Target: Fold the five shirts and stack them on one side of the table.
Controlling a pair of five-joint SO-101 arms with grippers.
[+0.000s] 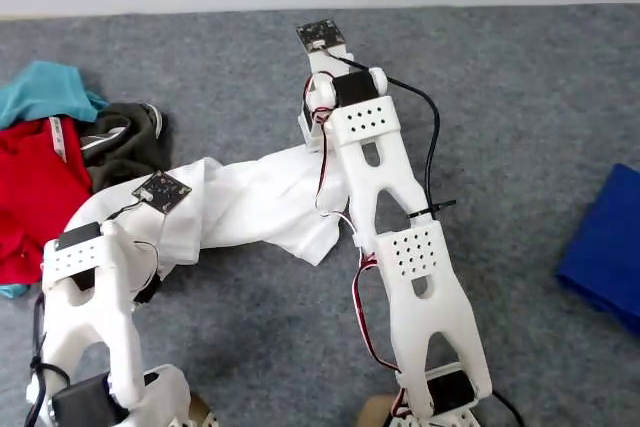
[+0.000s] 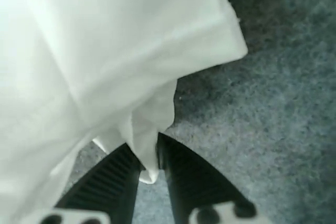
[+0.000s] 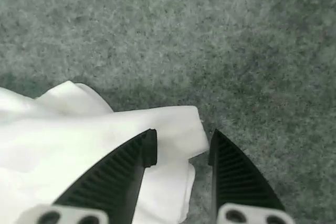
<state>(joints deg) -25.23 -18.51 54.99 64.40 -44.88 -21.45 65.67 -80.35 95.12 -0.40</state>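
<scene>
- Step in hand, as judged: getting hold of the white shirt [image 1: 250, 209] to spread it for folding. No fold is made on it yet.
- White shirt lies rumpled mid-surface [image 1: 520, 97], drawn out in a band between the two arms.
- Left claw [image 2: 149, 149] is clenched on a bunched fold of the white shirt. The cloth runs up out of the jaws and hangs slack beyond them.
- Right claw [image 3: 181, 148] is released. Its jaws straddle a corner of the shirt at the far end, with the cloth between them and not pinched.
- Red shirt [image 1: 30, 197], teal shirt [image 1: 45, 89] and dark shirt [image 1: 125, 142] are heaped unfolded on the robot's left side, touching one another.
- Blue shirt [image 1: 605, 247] lies flat at the right edge, well apart from the heap. It looks folded, but I cannot confirm.
- Next move calls for the right claw to close squarely on that corner, then both arms to draw the cloth taut and flat.
- The corner is thin and sits near the jaw tips, so it could slip.
</scene>
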